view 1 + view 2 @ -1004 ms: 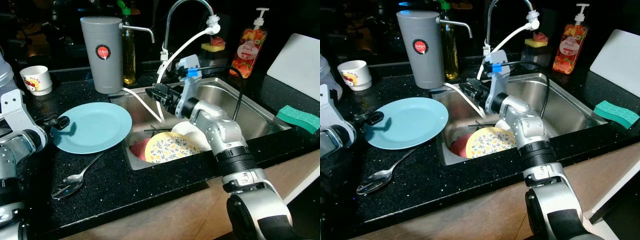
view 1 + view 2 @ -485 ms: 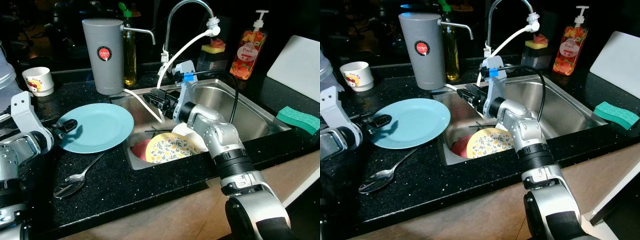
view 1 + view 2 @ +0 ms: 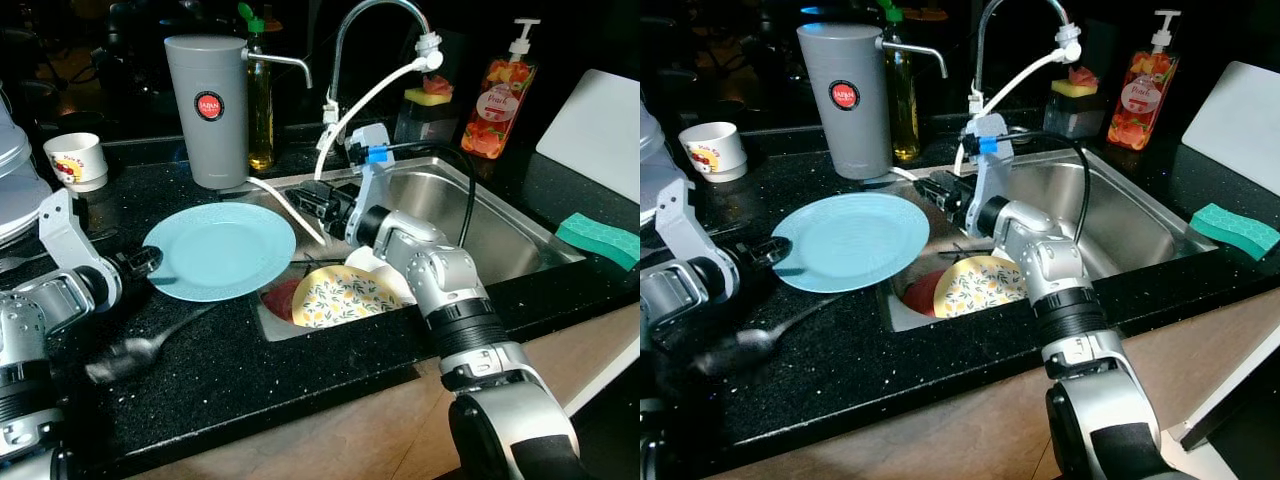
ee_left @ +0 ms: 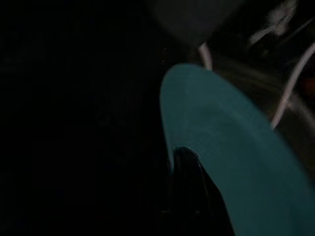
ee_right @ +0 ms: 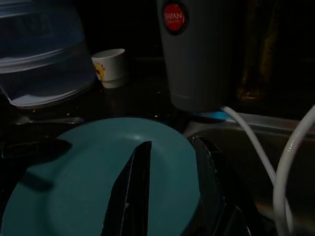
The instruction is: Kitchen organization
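Observation:
A light blue plate [image 3: 220,250] rests on the black counter, its right rim reaching over the sink's left edge. My left gripper [image 3: 145,262] is shut on the plate's left rim; the left wrist view shows a dark finger [image 4: 189,167] lying on the plate [image 4: 231,162]. My right gripper [image 3: 312,197] stands open above the sink, its tips close to the plate's right rim. In the right wrist view the plate [image 5: 88,187] lies just beyond the two spread fingers [image 5: 133,191]. A spoon [image 3: 140,345] lies blurred on the counter below the plate.
The steel sink [image 3: 520,250] holds a floral plate [image 3: 340,295], a red plate [image 3: 280,298] and a white bowl [image 3: 375,265]. Behind stand a grey jug [image 3: 207,95], a cup [image 3: 75,160] and a soap bottle [image 3: 497,90]. A green sponge [image 3: 597,238] lies at the right.
The left gripper has slid the blue plate to the right along the counter and toward the sink and the right gripper. The spoon now looks blurred and slightly shifted.

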Available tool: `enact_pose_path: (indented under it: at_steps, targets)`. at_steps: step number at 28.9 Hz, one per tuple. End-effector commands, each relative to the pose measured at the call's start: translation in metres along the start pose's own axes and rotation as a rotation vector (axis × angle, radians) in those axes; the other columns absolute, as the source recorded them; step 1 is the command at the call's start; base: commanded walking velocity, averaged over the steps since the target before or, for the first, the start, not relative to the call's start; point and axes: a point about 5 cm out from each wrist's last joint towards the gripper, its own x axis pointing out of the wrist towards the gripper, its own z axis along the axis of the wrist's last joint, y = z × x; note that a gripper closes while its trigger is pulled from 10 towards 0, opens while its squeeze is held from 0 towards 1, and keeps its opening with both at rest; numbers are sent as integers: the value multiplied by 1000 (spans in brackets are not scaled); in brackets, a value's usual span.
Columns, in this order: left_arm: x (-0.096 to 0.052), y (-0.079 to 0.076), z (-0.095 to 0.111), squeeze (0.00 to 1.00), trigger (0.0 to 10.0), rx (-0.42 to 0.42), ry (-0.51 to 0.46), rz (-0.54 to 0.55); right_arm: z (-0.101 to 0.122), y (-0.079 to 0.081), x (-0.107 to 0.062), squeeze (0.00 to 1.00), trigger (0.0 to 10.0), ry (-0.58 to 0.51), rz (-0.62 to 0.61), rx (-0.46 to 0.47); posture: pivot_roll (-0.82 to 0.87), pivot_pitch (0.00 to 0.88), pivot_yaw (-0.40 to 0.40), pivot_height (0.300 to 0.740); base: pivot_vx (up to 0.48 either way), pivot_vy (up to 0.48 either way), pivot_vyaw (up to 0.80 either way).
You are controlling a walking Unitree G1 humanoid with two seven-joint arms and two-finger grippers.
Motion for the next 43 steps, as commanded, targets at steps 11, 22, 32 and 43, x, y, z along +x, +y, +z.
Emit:
enact_pose_path:
  at_steps: [11,22,32,43]
  targets:
    - [-6,-23,18,0,0,-153,-203,-265,4,-6,-1,0,10000,-47,-46,99,80,77,-6,740,0,0,0]
    - [-11,-29,23,0,0,-177,-274,-385,3,-2,-2,1000,10000,-63,-12,227,80,76,-5,740,0,0,0]
    - [-19,-25,29,0,0,-168,-335,-437,12,-13,-7,1000,10000,-122,-57,315,77,69,-11,740,0,0,0]
    - [-21,-29,29,0,0,-162,-336,-489,9,-16,-11,0,10000,-94,-84,296,74,60,-10,740,0,0,0]
